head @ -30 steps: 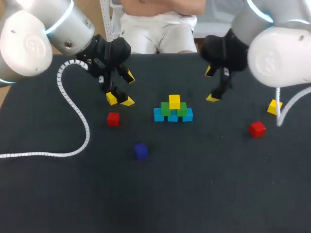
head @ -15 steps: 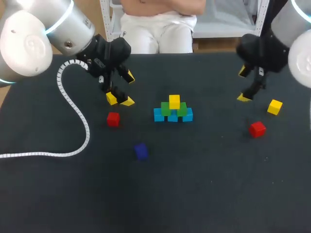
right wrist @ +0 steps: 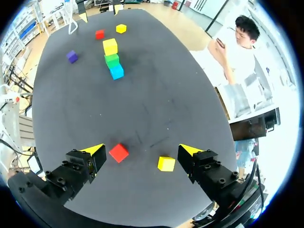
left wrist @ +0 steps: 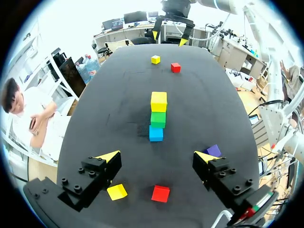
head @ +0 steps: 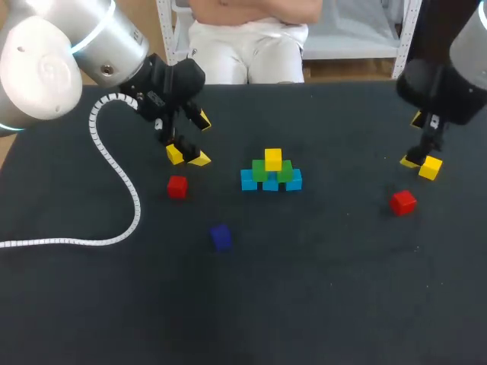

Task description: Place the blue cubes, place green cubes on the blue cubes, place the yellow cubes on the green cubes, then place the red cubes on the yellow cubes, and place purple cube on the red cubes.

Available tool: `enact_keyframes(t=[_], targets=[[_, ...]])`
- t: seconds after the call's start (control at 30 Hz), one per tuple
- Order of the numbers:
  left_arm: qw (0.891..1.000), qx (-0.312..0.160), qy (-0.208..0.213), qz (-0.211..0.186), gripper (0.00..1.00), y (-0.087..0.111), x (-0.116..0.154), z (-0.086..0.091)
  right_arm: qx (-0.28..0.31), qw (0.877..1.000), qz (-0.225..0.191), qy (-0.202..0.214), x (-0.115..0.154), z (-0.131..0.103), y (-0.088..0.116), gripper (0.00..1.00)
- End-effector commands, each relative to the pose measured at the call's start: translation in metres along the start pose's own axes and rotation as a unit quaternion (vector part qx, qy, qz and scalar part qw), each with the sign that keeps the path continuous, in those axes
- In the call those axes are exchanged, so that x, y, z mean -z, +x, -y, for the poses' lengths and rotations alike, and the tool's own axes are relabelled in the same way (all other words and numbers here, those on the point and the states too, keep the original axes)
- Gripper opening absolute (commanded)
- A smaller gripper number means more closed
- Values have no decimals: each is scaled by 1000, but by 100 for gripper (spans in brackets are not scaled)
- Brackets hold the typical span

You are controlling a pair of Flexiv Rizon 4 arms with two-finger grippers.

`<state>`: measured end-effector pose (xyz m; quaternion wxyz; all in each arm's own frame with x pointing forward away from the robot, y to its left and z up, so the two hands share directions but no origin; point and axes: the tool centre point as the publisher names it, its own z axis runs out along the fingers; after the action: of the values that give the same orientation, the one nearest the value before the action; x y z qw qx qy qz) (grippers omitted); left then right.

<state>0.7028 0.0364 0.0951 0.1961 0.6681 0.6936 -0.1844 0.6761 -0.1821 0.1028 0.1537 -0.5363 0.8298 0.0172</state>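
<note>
A pyramid stands mid-table: three blue cubes (head: 271,183), two green cubes (head: 260,170) on them, and one yellow cube (head: 273,160) on top. My left gripper (head: 202,139) hovers open to the left of it, with a loose yellow cube (head: 175,154) and a red cube (head: 177,186) just beside it. In the left wrist view that yellow cube (left wrist: 117,191) and red cube (left wrist: 160,193) lie under the open left gripper (left wrist: 156,156). My right gripper (head: 415,140) is open at the far right, beside a yellow cube (head: 431,167) and above a red cube (head: 402,201). A purple cube (head: 221,236) lies nearer the front.
A white coiled cable (head: 114,167) trails from my left arm across the table's left side. From the right wrist, a red cube (right wrist: 118,153) and a yellow cube (right wrist: 166,163) lie under the open right gripper (right wrist: 142,150), the pyramid (right wrist: 112,60) far ahead.
My right arm has swung from beside the pyramid out to the right, ending next to the right yellow cube. The left arm and all cubes have stayed put.
</note>
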Motion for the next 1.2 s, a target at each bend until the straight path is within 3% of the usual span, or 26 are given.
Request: enact_keyframes(t=[0.03,0.53,0.83,1.2], targets=[[1000,0,1,-1,100,0,0,-1,-12,1000,15,14,0,1,23,100],[1000,0,1,-1,100,0,0,-1,-67,997,-12,-19,-14,6,75,100],[1000,0,1,-1,100,0,0,-1,-57,996,-51,-38,-37,13,74,100],[1000,0,1,-1,100,0,0,-1,-61,995,-46,-62,-56,24,82,100]])
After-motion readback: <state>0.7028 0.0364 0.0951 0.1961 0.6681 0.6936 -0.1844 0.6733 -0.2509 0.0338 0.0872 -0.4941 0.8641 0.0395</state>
